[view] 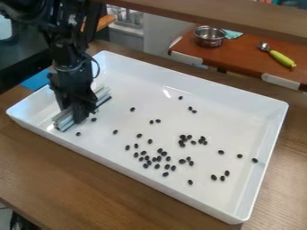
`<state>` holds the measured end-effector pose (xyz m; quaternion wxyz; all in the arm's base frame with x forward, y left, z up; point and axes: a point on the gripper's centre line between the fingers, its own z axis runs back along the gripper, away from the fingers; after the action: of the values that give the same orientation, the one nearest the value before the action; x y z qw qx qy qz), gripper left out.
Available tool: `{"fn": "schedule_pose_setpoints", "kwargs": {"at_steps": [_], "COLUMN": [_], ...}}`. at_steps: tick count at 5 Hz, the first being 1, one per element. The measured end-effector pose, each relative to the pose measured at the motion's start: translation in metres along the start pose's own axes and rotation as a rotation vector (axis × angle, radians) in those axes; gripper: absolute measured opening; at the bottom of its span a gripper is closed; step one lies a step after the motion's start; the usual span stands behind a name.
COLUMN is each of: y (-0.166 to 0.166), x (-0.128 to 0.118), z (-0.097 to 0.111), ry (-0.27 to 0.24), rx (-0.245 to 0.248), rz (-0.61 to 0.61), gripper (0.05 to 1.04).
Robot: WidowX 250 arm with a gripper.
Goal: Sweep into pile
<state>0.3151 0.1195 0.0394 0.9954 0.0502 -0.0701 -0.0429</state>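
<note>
Your arm (67,56) is black, with chunky, angular joints and small pale markings near the top; a thin black cable (98,67) loops out above the blocky black tool (81,114).

And there was the black arm (67,57), in from eleven o'clock, its gripper (76,116) hanging down at nine!

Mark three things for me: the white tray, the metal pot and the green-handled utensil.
White tray (221,112): camera view, on the bare floor inside.
Metal pot (209,42): camera view, on its outer side wall.
Green-handled utensil (281,58): camera view, on the handle.
</note>
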Motion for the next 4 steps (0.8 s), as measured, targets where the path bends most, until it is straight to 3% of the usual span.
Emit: {"fn": "schedule_pose_setpoints", "kwargs": {"at_steps": [4], "y": [-0.069], "x": [-0.01], "z": [0.005], "ry": [-0.006], "rx": [-0.044], "rz": [-0.012], "gripper": [0.388]}}
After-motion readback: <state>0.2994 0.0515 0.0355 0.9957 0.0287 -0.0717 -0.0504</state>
